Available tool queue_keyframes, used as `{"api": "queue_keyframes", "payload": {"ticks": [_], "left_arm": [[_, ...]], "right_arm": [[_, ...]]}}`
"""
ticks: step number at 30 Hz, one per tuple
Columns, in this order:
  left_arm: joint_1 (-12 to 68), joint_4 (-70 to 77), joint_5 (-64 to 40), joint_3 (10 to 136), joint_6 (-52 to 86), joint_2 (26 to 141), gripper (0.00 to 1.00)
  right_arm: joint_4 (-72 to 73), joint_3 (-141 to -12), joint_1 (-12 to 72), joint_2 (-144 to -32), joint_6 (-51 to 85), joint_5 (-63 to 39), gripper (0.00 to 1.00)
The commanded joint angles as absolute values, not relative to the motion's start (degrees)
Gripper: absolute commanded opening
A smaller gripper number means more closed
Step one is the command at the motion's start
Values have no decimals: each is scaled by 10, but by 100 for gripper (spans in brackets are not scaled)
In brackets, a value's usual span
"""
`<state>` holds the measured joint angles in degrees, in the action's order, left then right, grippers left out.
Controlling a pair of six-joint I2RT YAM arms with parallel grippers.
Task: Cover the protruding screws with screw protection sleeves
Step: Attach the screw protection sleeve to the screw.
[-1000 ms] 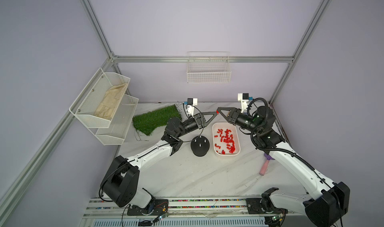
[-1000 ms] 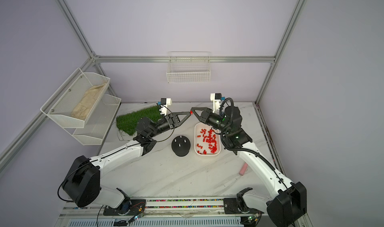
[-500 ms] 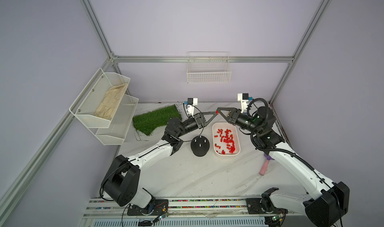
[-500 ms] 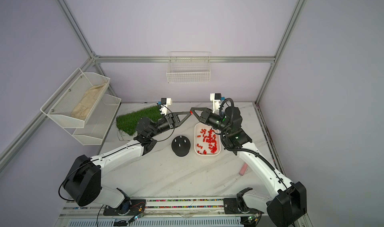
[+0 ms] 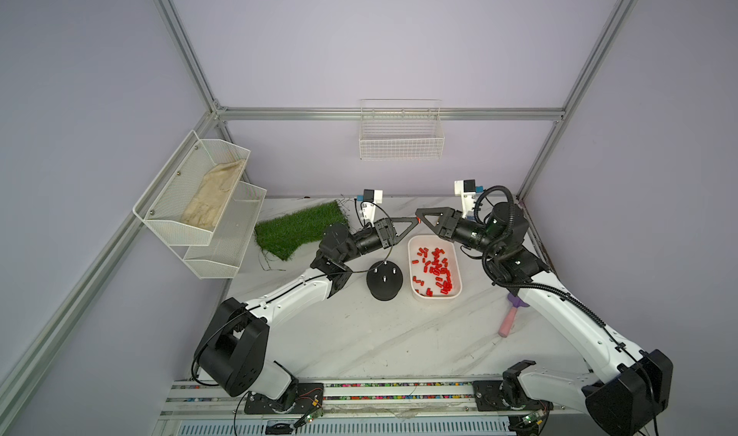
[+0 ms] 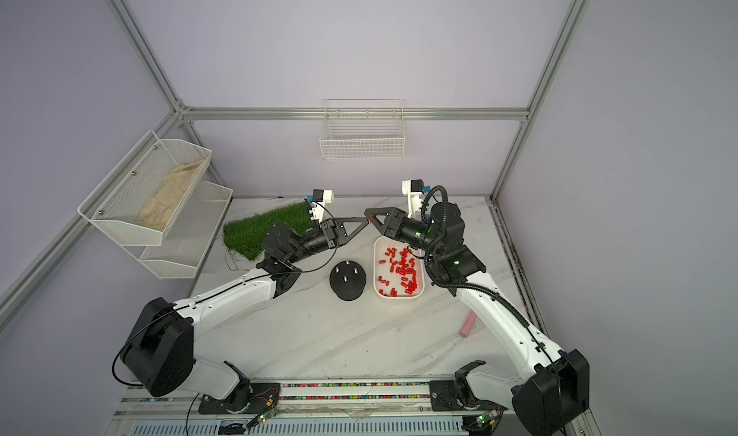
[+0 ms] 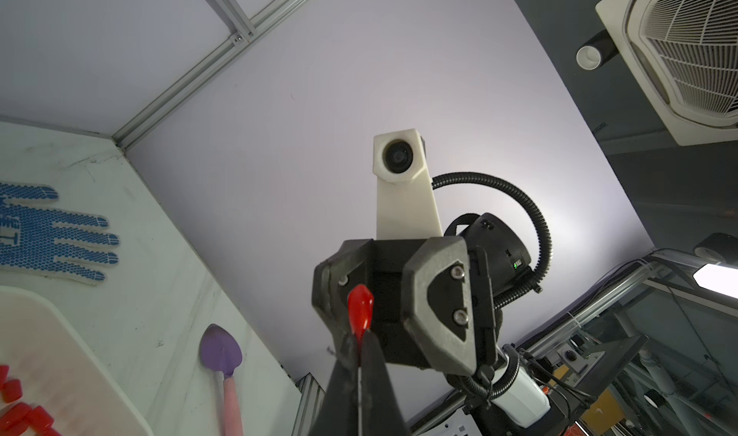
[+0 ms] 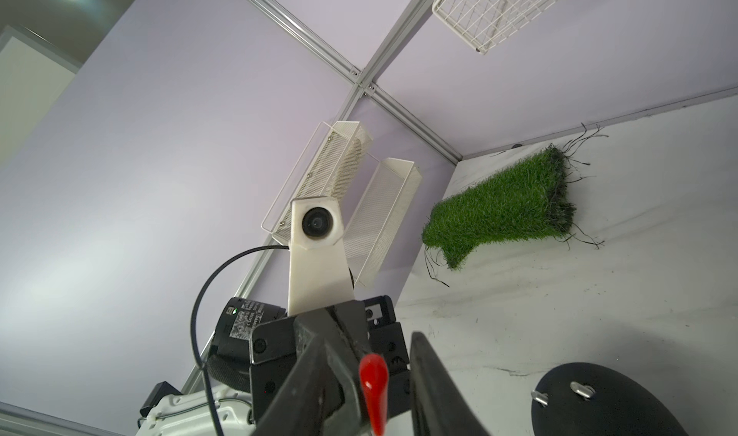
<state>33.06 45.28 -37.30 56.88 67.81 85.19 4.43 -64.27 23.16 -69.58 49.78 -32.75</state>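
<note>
High above the table, my left gripper point(image 5: 415, 221) and right gripper point(image 5: 419, 215) meet tip to tip. One red screw protection sleeve point(image 7: 360, 307) sticks out of the left gripper point(image 7: 359, 336), which is shut on its end. My right gripper point(image 8: 383, 346) is open, with the sleeve point(image 8: 373, 378) in the gap, close to one finger. Below them stands the black dome base point(image 5: 384, 284) with bare protruding screws point(image 5: 384, 279), also visible in the right wrist view point(image 8: 581, 390). Several more sleeves point(image 5: 437, 268) lie in a white tray point(image 5: 435, 297).
A pink and purple tool point(image 5: 509, 322) lies to the right by the right arm. A green grass mat point(image 5: 299, 226) is at the back left. A wire shelf point(image 5: 199, 198) hangs on the left wall and a wire basket point(image 5: 400, 134) on the back wall.
My left gripper has shut on the red sleeve, and my right gripper's jaws have parted from it. Both arms stay almost where they were.
</note>
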Motion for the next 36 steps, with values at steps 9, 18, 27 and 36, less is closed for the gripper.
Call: {"api": "queue_keyframes", "payload": {"ticks": [9, 18, 27, 36], "left_arm": [[273, 201, -496, 608, 525, 757, 0], [266, 115, -554, 588, 456, 727, 0], [266, 124, -602, 575, 461, 727, 0], [266, 126, -604, 579, 466, 730, 0]], "right_arm": [[-142, -680, 217, -661, 323, -266, 45], [-263, -744, 213, -722, 240, -381, 43], [-251, -710, 212, -706, 240, -495, 29], [-241, -709, 212, -695, 234, -533, 32]]}}
